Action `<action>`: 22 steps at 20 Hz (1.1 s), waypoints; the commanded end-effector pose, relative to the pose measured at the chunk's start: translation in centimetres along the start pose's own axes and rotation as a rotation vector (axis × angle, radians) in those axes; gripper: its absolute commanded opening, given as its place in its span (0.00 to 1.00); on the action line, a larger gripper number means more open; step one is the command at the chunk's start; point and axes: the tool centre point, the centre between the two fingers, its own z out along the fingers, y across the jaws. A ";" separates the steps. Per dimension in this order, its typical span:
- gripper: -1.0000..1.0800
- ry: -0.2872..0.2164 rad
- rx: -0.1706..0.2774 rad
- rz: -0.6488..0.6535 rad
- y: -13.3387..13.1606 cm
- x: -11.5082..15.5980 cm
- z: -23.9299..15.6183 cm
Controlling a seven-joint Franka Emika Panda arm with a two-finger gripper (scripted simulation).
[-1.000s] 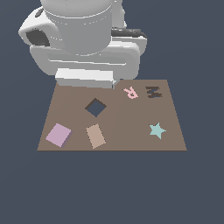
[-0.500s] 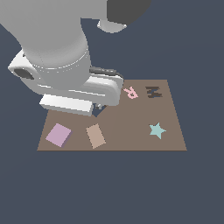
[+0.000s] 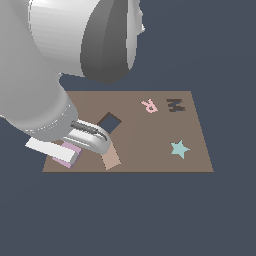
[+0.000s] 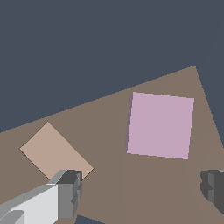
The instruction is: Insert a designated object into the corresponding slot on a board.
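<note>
Lilac square block (image 4: 160,125) flat on board (image 3: 150,145) at near left corner, ungrasped. Pincer (image 4: 142,189), spread wide and empty, now swung from far edge to above it. Diamond slot (image 3: 109,122) uncovered again; descent and grasp probably next.

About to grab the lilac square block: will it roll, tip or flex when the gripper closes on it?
The lilac square block lies flat on the board, so rolling or tipping seems unlikely. Its crisp straight edges suggest it is stiff. It looks thin, so the gripper, open with fingers apart, probably gets little side face to hold, and it may slide instead.
</note>
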 end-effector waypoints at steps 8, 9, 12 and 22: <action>0.96 0.000 0.005 0.083 2.2 2.7 2.7; 0.96 0.000 0.006 0.088 2.3 2.8 2.8; 0.96 0.000 0.006 0.097 2.6 3.1 3.1; 0.96 0.000 0.006 0.100 2.7 3.2 4.4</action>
